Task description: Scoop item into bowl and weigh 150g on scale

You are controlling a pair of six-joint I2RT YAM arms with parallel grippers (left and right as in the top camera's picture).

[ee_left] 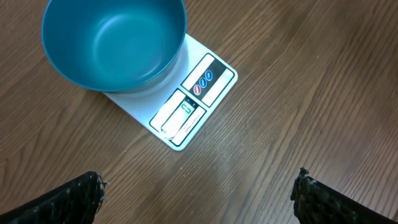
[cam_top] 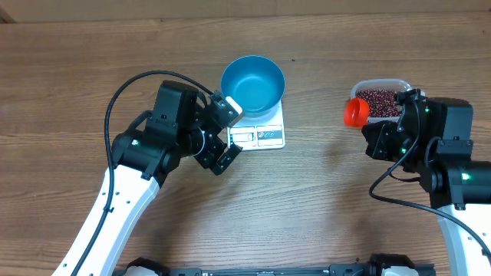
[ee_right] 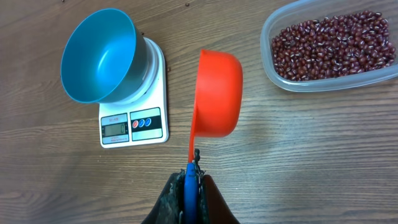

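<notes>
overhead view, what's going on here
The right claw is shut on the handle of an orange scoop, held between the clear tub of red beans and the white scale. The blue bowl sits empty on the scale. The left claw hangs open beside the scale, holding nothing.

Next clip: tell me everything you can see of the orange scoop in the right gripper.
The orange scoop looks like glossy plastic: a round cup on a thin flat handle. The right gripper, shut, pinches the handle's end. The cup is turned on edge, its mouth facing the side where the blue bowl is. It hangs over bare wood between the scale and the clear tub of beans, apart from both. No beans show in it.
</notes>
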